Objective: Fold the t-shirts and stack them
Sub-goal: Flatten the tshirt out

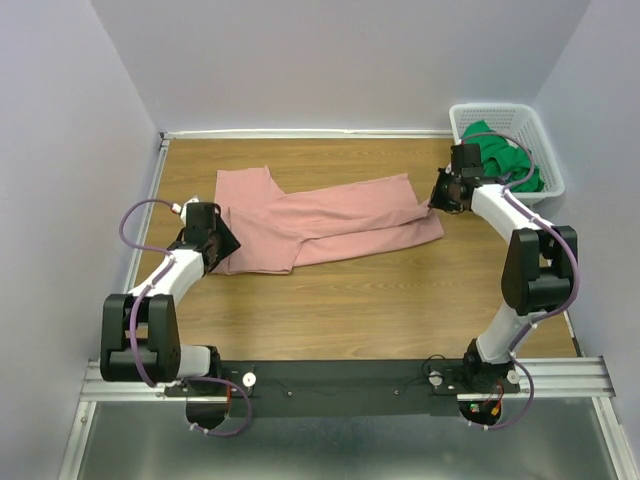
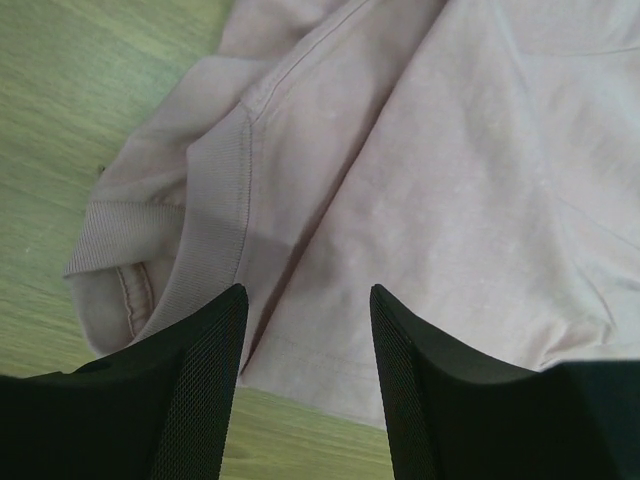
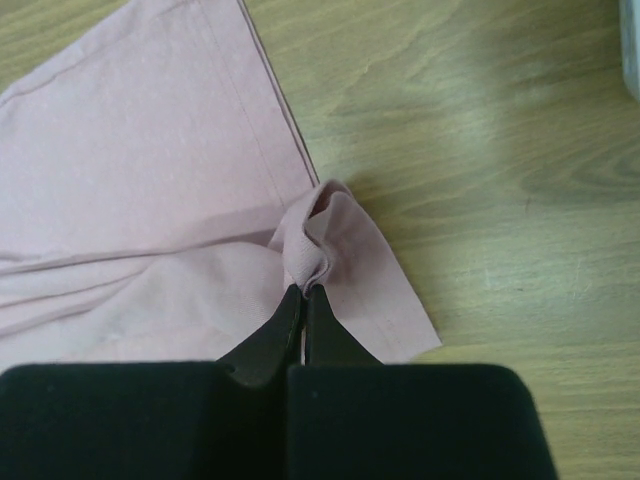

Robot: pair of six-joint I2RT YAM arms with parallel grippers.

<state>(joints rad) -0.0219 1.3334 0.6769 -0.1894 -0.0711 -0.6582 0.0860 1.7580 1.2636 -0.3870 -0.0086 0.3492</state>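
The dusty-pink t-shirt [image 1: 320, 220] lies spread and partly folded across the middle of the wooden table; its print is hidden. My left gripper [image 1: 222, 240] hovers open over its left end, by the ribbed collar [image 2: 205, 225], fingertips [image 2: 215, 330] apart above cloth and table. My right gripper [image 1: 440, 200] is shut on a pinched fold of the pink t-shirt's hem [image 3: 320, 235] at its right end, with my right gripper [image 3: 304, 292] closed tight. The bright green t-shirt [image 1: 505, 155] lies bunched in the white basket.
The white lattice basket [image 1: 540, 130] stands at the back right corner, just behind my right arm. Bare wood table [image 1: 380, 300] lies in front of the pink shirt. Walls close in on three sides.
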